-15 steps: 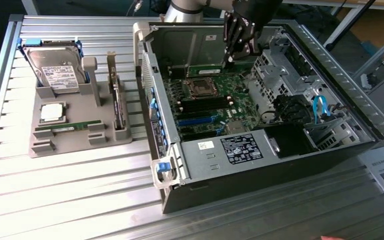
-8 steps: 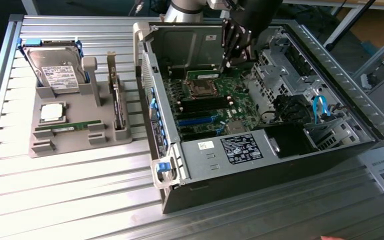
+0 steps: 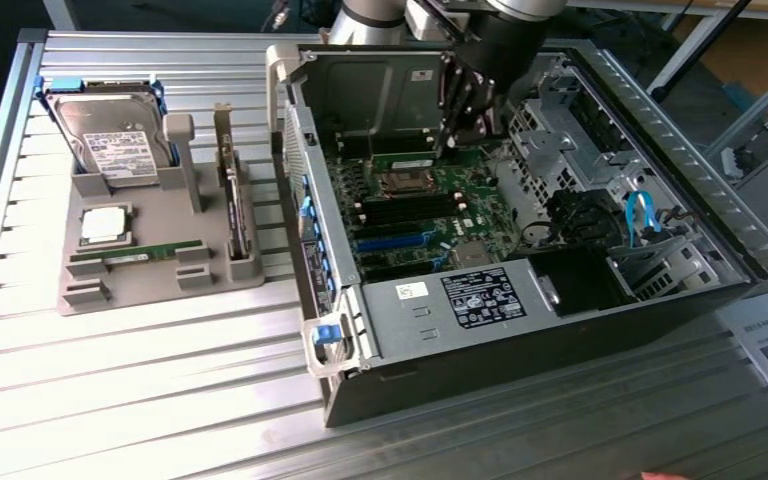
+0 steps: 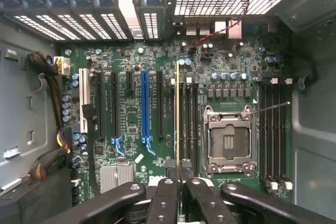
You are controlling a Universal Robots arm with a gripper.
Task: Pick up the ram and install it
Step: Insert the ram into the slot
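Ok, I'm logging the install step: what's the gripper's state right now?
The gripper: closed on the ram, held edge-on above the motherboard.

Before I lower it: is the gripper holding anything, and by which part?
The gripper holds the ram stick, fingers pinching its two flat faces near the upper edge, above the motherboard.
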